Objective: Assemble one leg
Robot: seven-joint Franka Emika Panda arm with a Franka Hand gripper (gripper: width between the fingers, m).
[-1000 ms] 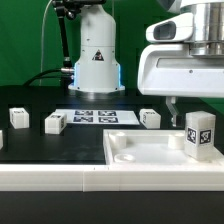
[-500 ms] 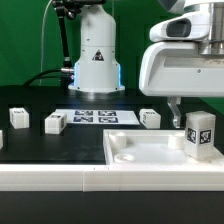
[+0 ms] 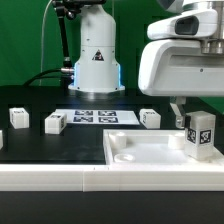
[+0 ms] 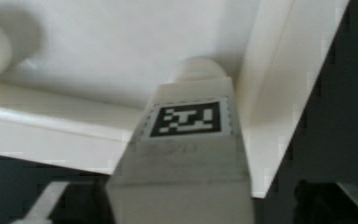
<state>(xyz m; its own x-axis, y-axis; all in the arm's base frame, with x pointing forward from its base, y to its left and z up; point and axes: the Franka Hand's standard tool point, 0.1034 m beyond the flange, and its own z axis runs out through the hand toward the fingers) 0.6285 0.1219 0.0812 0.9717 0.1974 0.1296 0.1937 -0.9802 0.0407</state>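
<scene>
Standing upright on the white panel (image 3: pixel 140 152), the leg (image 3: pixel 199 134) is near the tabletop (image 3: pixel 30 145) front edge, toward the corner on the exterior view's right.

Leg: small white block-like post, taller than wide, with black-and-white square tags on at least two faces.

End effector (image 4: pixel 179 205) straddles it, jaws apart. A dark gap separates the pale finger (image 4: pixel 39 205) from the leg.

Exterior view only: three other small white blocks (image 3: pixel 17 117) (image 3: pixel 54 122) (image 3: pixel 149 118) in a row mid-tabletop; the marker board (image 3: pixel 95 116) and the robot base (image 3: pixel 95 60) toward the far edge.

Wrist view only: leg seen lengthwise, one tag large and sharp; a rounded post on the panel.
</scene>
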